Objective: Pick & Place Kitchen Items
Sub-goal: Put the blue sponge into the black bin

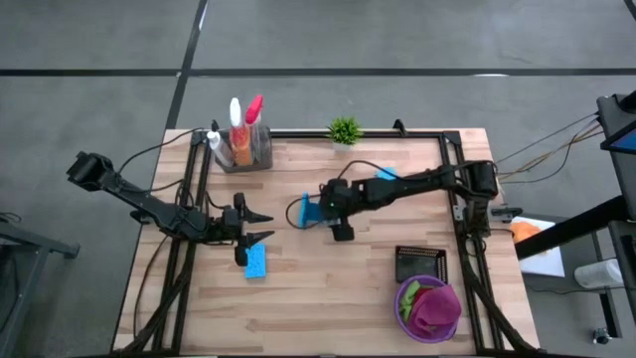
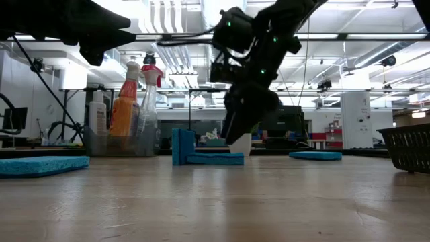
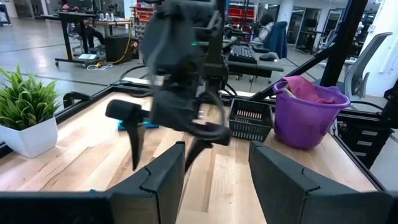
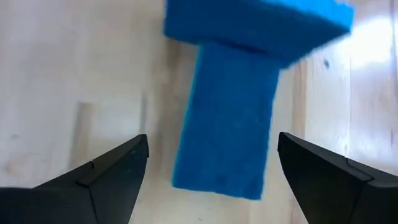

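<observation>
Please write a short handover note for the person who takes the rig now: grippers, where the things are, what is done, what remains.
Right gripper: open, empty, at table centre over two blue sponges, one flat and one standing on edge against it.
Left gripper: open, empty, hovering at the left.
Third sponge lies flat below the left gripper; a fourth lies beside the right arm.
Spray bottles stand in the clear bin at the back.
Cloths are in the purple bucket; black basket sits beside it.
Done: bottles and cloths are binned.
Left: the sponges.
</observation>
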